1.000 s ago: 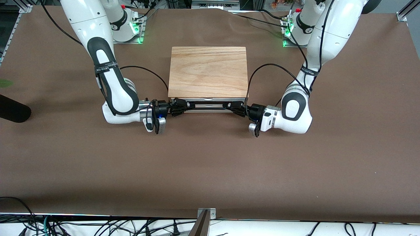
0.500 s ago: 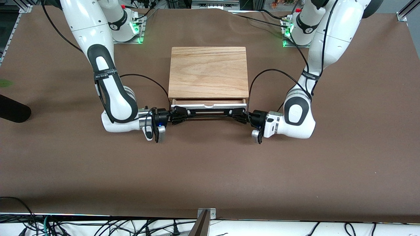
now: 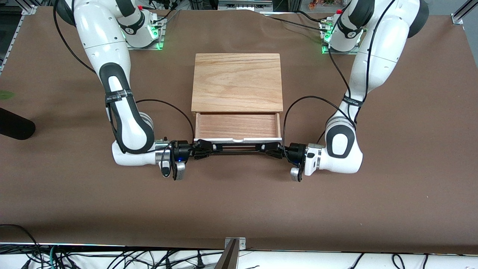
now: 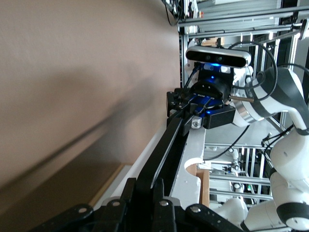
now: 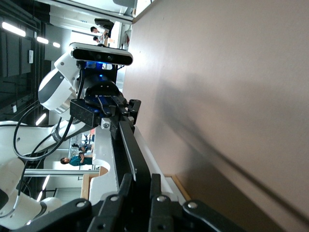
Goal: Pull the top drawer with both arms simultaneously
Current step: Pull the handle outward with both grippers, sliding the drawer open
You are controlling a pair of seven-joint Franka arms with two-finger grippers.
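Both grippers were clamped on the black bar handle (image 3: 237, 148) of the top drawer (image 3: 237, 126). You would have found the right gripper (image 3: 202, 145) closed on the handle's end toward the right arm's end of the table, and the left gripper (image 3: 272, 148) closed on the end toward the left arm's end. From the left wrist view, the left gripper's fingers (image 4: 145, 186) pinched the bar with the right gripper (image 4: 186, 102) facing them along the white front panel (image 4: 189, 164).

You would have seen the drawer standing well out of the wooden cabinet (image 3: 237, 82), its reddish-brown floor exposed and its front nearer the front camera than the cabinet.

Brown paper covered the table (image 3: 239, 209). Both arm bases (image 3: 143, 30) showed green lights. A dark rounded object (image 3: 15, 125) lay at the table edge at the right arm's end. Cables (image 3: 112, 257) hung along the edge nearest the front camera. Nothing lay on the paper between drawer front and that edge.
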